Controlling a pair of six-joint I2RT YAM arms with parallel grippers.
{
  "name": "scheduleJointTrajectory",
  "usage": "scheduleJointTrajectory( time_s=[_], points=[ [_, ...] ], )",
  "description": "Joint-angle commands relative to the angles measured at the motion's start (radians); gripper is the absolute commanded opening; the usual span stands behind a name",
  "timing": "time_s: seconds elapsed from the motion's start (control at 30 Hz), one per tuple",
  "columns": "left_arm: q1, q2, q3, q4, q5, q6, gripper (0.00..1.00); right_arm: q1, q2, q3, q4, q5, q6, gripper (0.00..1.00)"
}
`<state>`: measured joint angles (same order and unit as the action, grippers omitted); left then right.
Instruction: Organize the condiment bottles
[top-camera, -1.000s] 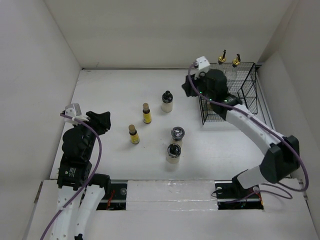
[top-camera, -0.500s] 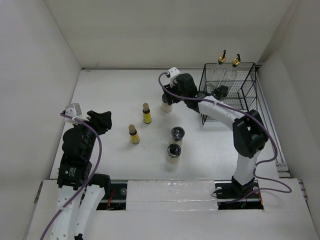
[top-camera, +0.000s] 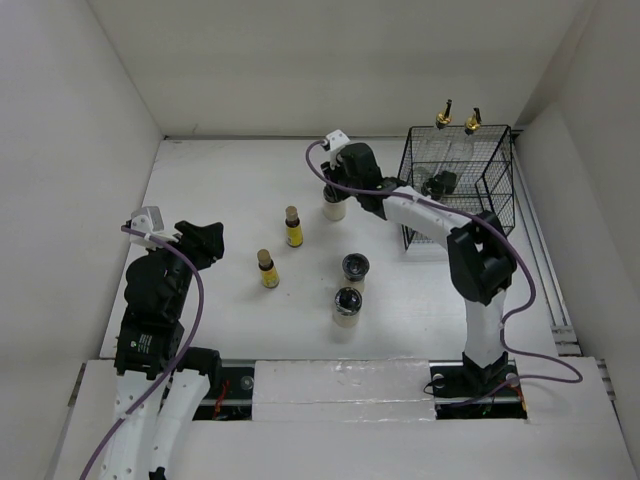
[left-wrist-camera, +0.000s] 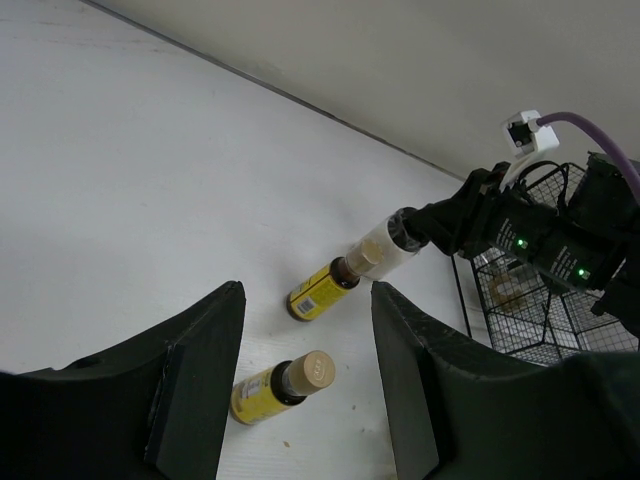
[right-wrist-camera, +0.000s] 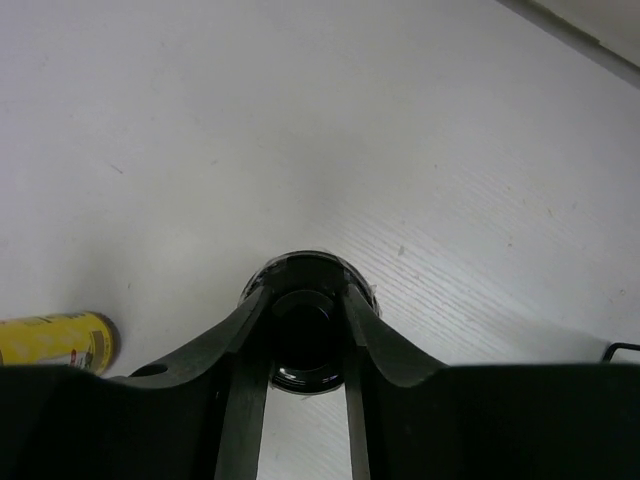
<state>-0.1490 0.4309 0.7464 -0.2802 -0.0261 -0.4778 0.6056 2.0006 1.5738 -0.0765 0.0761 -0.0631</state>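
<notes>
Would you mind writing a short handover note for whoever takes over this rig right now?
Left tool: open, empty, over the left side of the table.
Right tool: fingers either side of the black cap of the far cream jar; whether it is clamped is unclear.
Done: two gold-spouted cruets and what looks like a dark-lidded jar are in the wire basket.
Left: that far jar, two yellow bottles and two near jars, all standing on the table.
</notes>
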Motion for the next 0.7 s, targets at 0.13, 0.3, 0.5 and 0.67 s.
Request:
scheduleJointTrajectory(
  time_s=[0.13,0.3,0.5,0.67],
  points=[
    [0.003,0.009,0.002,0.039,0.014,0.010,0.49,0.039,-0.123,-0.009,0.067,0.063,-0.004,0.05],
    [0.003,0.009,0.002,0.039,0.014,0.010,0.49,0.004,-0.397,-0.144,0.121,0.056,0.005,0.05],
    [0.003,0.009,0.002,0.039,0.023,0.010,0.49,-0.157,-0.730,-0.317,0.130,0.048,0.065,0.05],
    [0.003,0.009,0.002,0.039,0.003,0.010,0.49,-0.329,-0.901,-0.428,0.087,0.074,0.103,0.05]
  ],
)
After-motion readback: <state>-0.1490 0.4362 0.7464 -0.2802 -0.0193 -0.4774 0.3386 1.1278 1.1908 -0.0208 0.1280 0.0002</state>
